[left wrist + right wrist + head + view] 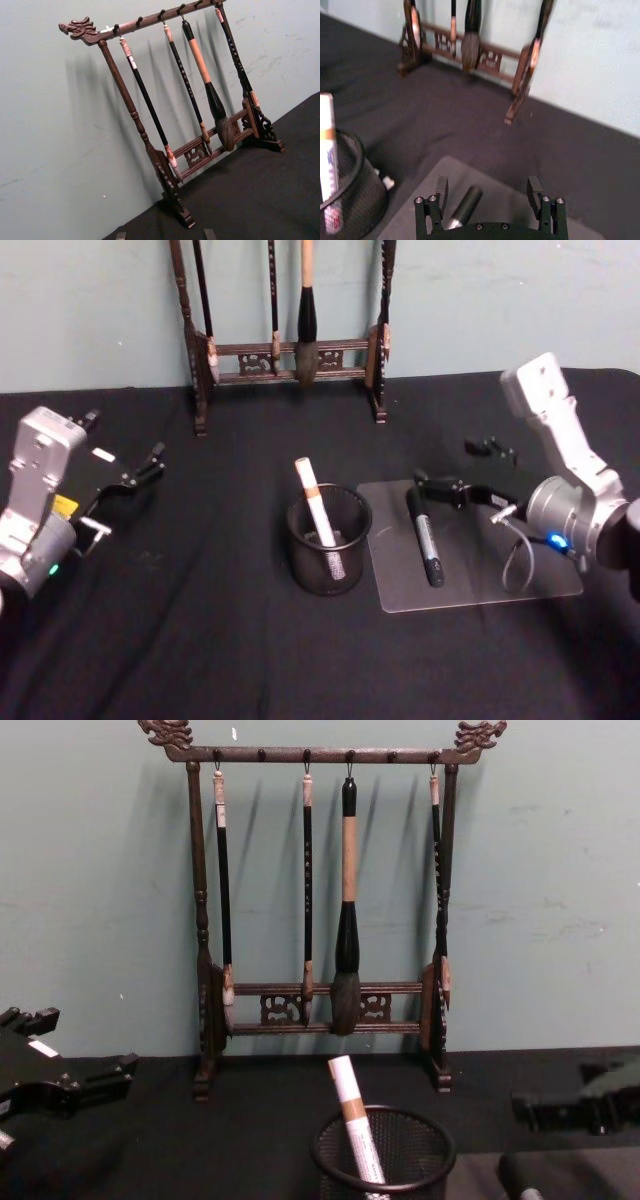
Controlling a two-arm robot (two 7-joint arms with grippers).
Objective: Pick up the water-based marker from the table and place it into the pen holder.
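Black marker (423,537) lies flat on a clear mat (500,590) on the dark worktop (200,640), just to the right of the pen holder (330,570) and apart from it. Its capped end points toward the back of the worktop.

The right gripper (443,462) is still well above the worktop, near that far end of the marker. In the right wrist view its fingers (441,187) are spread wide, with the marker's cap (465,205) seen between them and closer to one finger than the other. They are not closed on it, and the nearer finger does not touch the cap.

The round mesh pen holder stands near the middle of the worktop. It holds a white marker (316,505) with a tan band, which leans against the rim and sticks up well above it.

The left gripper (126,434) is parked off to the left, well away from the holder and the mat. Its fingers (209,232) are apart and hold nothing.

A carved wooden brush rack (290,355) with hanging brushes stands at the back edge, against the wall.
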